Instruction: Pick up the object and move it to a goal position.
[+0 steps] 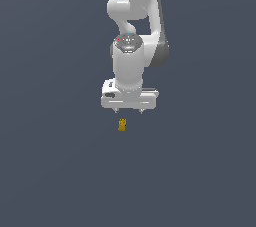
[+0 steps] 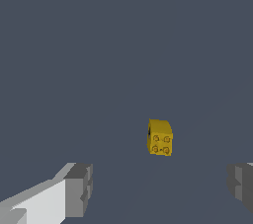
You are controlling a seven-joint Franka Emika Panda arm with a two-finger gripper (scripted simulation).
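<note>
The object (image 1: 122,125) is a tiny mustard-yellow block resting on the dark grey floor, just below the white gripper (image 1: 128,111) in the exterior view. In the wrist view the object (image 2: 160,137) shows round studs on one face and lies ahead of the fingertips, apart from both. The gripper (image 2: 160,188) stands open, its grey pads (image 2: 79,188) far apart with nothing between them. The gripper hovers above the object without touching it.
The white arm (image 1: 135,16) rises behind the gripper toward the top of the exterior view. A plain dark grey surface (image 1: 50,171) spreads all around.
</note>
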